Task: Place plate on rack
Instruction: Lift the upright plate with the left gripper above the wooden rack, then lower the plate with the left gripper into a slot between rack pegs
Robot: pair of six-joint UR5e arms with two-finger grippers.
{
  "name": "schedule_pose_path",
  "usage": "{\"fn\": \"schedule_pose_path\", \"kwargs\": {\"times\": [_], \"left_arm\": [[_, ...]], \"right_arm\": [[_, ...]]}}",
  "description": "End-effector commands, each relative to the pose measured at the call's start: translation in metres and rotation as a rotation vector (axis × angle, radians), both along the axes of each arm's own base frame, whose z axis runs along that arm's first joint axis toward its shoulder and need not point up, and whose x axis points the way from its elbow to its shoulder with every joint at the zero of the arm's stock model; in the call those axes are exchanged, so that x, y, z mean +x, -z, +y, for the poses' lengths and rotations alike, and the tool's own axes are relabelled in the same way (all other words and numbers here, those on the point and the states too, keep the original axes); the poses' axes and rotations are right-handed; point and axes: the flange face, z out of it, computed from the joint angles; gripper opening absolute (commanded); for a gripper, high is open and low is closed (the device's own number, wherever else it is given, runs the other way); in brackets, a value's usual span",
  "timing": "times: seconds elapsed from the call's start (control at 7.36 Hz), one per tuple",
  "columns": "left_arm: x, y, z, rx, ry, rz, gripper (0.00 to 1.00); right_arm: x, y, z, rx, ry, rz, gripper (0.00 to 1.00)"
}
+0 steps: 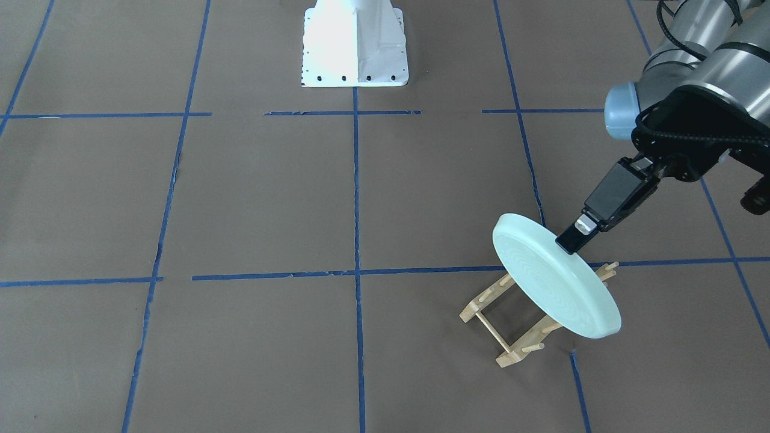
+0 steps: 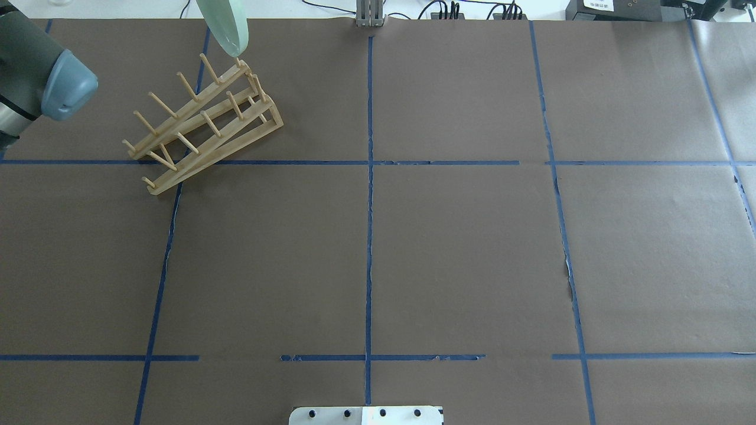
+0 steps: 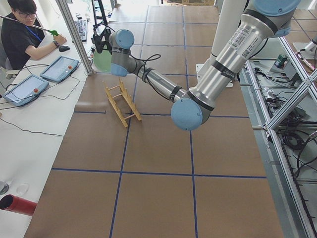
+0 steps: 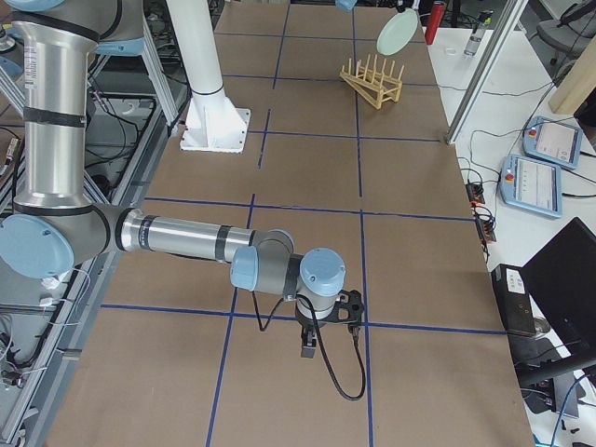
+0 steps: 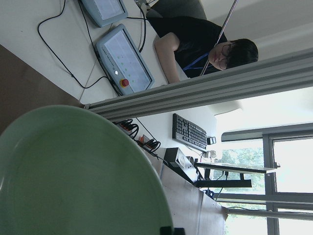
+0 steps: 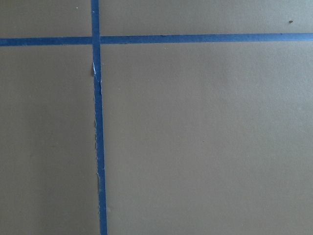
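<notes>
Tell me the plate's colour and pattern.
The plate is pale mint green, with faint concentric rings; exterior front-facing view.

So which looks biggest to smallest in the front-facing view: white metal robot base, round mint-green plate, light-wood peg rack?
1. mint-green plate
2. white robot base
wooden rack: partly hidden behind the plate, looks similar in size, so unranked.

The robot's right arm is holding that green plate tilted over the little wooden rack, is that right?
Not quite: it is the robot's left arm, not its right. The overhead view shows that arm at the view's left edge, and the front-facing view shows the left gripper shut on the rim of the green plate, tilted over the wooden rack.
</notes>
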Motion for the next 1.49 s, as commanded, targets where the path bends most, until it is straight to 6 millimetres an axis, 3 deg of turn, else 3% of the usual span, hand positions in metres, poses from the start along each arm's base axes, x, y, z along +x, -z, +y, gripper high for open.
{"fn": "schedule_pose_path", "kwargs": {"times": [0.0,0.27,0.68,1.09,1.36], "left_arm": [[0.002,-0.03,-0.002,0.007,0.032,0.016,0.0],[0.027,-0.056,0.0,0.001,0.048,0.019,0.0],[0.045,-0.061,0.003,-0.01,0.045,0.018,0.0],[0.08,-0.094,0.016,-0.046,0.017,-0.019,0.0],[0.092,-0.096,0.022,-0.039,0.001,-0.03,0.0]], "right_arm": [[0.0,0.0,0.0,0.0,-0.001,0.0,1.0],[0.0,0.0,0.0,0.0,0.0,0.0,1.0],[0.0,0.0,0.0,0.0,0.0,0.0,1.0],[0.0,0.0,0.0,0.0,0.0,0.0,1.0],[0.0,0.001,0.0,0.001,0.0,0.0,1.0]]}}
